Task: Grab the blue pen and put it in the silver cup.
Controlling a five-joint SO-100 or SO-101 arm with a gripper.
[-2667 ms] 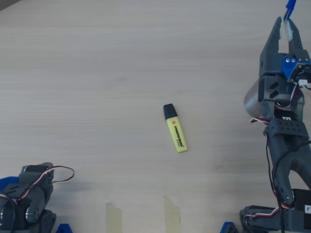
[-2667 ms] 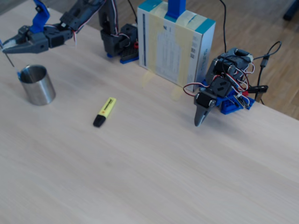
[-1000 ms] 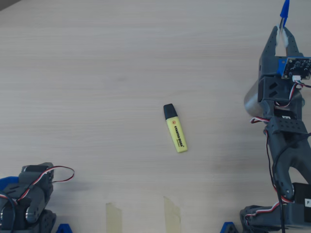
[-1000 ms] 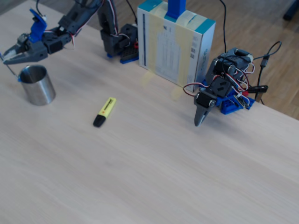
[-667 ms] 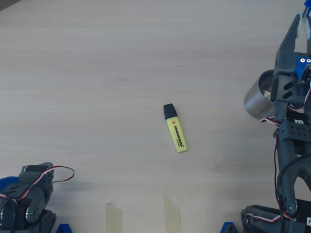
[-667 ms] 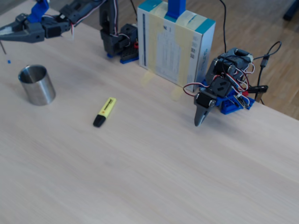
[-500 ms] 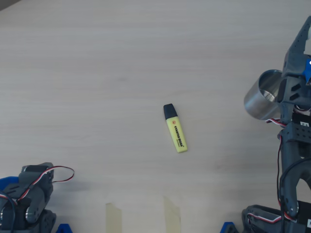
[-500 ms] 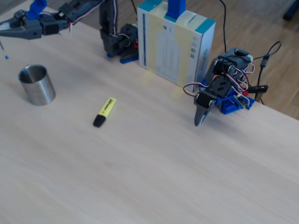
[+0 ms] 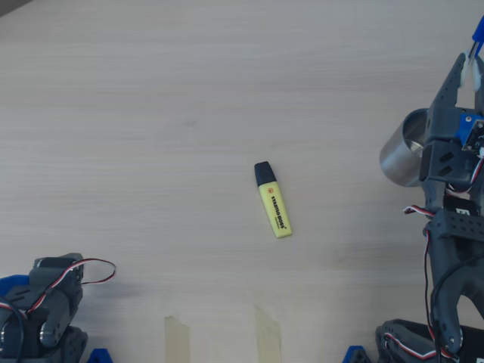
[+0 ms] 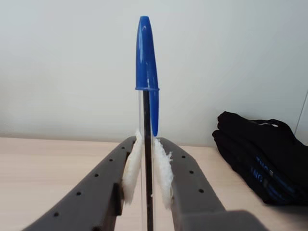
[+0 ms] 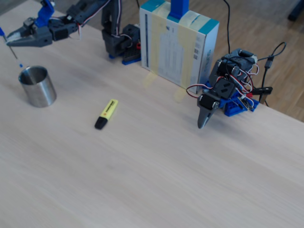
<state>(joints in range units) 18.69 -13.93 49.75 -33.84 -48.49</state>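
Out to the left of my arm in the overhead view the yellow highlighter lies flat on the table, well apart from anything I am doing, and a parked second arm sits idle off to the side in the fixed view. Nearer in, the silver cup stands upright just beside and below my wrist, nothing in it yet as far as I can see. My gripper is clamped on the blue pen, padded fingers pinching the clear barrel with the cap pointing up. So the grab is done; the pen hangs above the cup's far rim, not yet inside. I judge lining up, lowering and letting go remain.
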